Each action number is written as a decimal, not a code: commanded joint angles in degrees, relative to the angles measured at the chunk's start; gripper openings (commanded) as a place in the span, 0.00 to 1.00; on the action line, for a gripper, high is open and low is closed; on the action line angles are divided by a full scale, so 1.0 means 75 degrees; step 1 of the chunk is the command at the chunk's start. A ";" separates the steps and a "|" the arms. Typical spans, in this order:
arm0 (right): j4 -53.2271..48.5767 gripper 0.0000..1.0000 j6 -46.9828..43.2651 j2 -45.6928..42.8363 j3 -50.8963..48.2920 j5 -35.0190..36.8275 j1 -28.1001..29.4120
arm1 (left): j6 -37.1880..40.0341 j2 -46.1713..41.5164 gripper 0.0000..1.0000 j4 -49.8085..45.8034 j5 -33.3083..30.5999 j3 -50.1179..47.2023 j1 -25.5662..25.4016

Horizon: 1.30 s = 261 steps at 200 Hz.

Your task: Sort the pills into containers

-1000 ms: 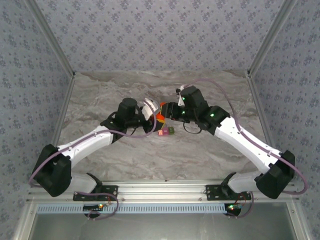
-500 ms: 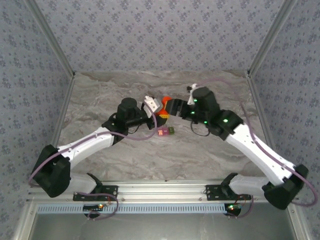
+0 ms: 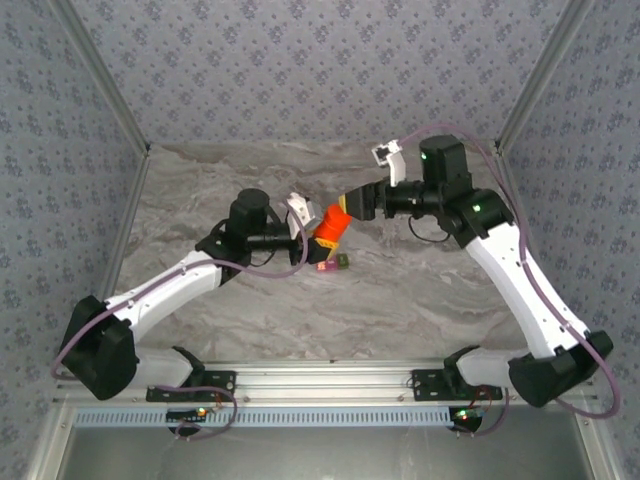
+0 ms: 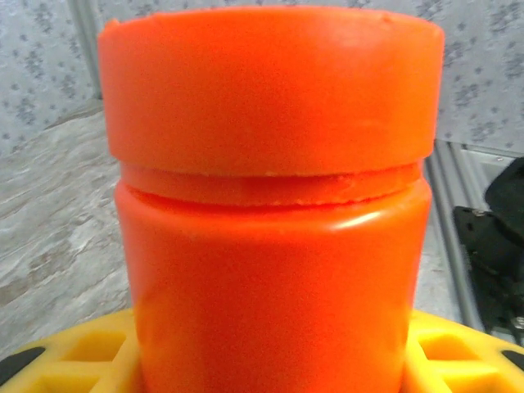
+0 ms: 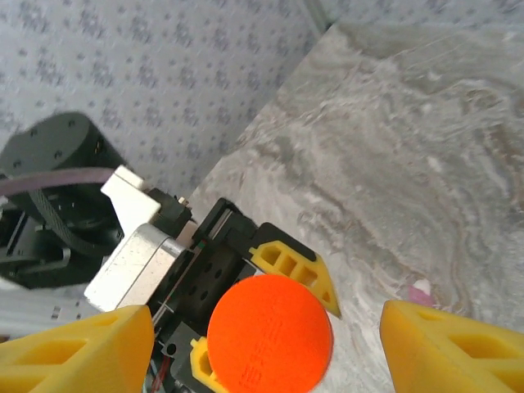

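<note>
From above, the left end effector (image 3: 317, 232) clamps the tilted bottle (image 3: 328, 226). The containers (image 3: 333, 264) sit on the surface (image 3: 420, 290) just below it. The right end effector (image 3: 353, 200) is open beside the cap (image 3: 341, 213).

Left wrist: the cap looks fully seated.

Right wrist: the fingers (image 5: 74, 352) spread wide either side of the cap. I'd worry that an off-centre grab twists the bottle loose, or knocks the containers.
</note>
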 commanded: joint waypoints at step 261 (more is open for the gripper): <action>-0.1537 0.48 -0.1278 0.0749 0.0516 -0.0076 0.0470 | -0.0019 0.0138 0.00 -0.0183 0.0826 0.0485 0.0027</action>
